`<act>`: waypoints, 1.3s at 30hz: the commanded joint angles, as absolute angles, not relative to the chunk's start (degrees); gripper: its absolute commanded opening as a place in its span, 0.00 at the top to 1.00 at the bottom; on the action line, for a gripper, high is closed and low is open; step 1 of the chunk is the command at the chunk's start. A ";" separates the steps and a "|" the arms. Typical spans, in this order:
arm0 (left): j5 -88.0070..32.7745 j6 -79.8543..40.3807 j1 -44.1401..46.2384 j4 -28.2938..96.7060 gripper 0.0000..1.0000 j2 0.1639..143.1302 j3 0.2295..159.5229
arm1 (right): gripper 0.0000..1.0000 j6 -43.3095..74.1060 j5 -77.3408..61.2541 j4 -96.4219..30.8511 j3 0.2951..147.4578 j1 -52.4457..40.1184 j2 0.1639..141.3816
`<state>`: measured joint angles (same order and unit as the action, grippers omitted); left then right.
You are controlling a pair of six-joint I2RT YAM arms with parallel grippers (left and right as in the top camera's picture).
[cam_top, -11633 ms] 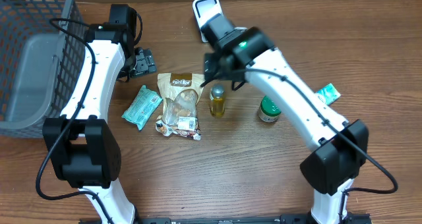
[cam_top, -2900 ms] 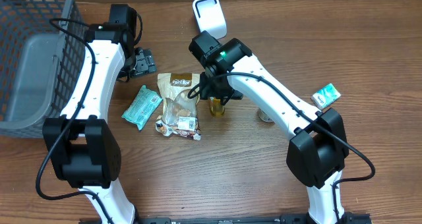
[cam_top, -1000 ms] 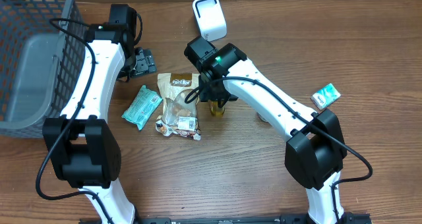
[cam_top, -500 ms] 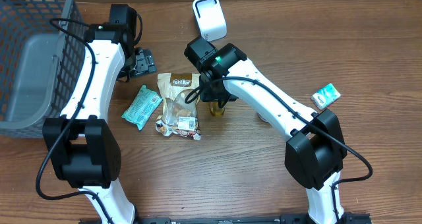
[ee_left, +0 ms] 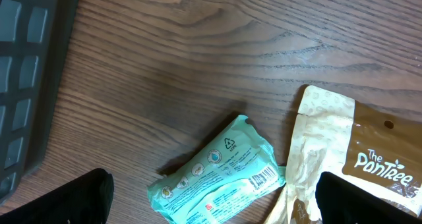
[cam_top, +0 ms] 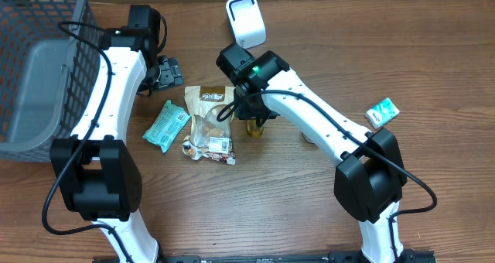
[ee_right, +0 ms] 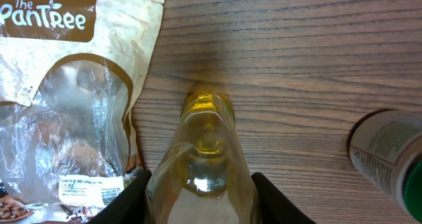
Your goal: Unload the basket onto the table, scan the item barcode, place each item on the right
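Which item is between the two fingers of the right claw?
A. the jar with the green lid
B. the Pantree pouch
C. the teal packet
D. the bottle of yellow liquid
D: in the right wrist view the bottle of yellow liquid stands between the fingers of the right claw, and the Pantree pouch lies beside it.

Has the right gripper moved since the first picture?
Yes. The right gripper has moved away from the white scanner, lower in the overhead view, and now sits around the yellow bottle.
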<state>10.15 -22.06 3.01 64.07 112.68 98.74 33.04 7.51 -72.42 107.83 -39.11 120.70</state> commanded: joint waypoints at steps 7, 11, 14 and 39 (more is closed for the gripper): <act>10.92 -21.19 3.07 64.05 0.00 113.12 99.83 | 0.61 32.95 7.88 -72.36 107.46 -39.24 120.57; 10.92 -21.19 3.07 64.05 0.00 113.12 99.83 | 0.65 32.97 7.88 -72.34 107.46 -39.24 120.57; 10.92 -21.19 3.07 64.05 0.00 113.12 99.83 | 0.67 32.97 7.88 -72.31 107.46 -39.24 120.57; 10.92 -21.19 3.07 64.05 0.01 113.12 99.83 | 0.76 32.97 7.88 -72.34 107.46 -39.24 120.57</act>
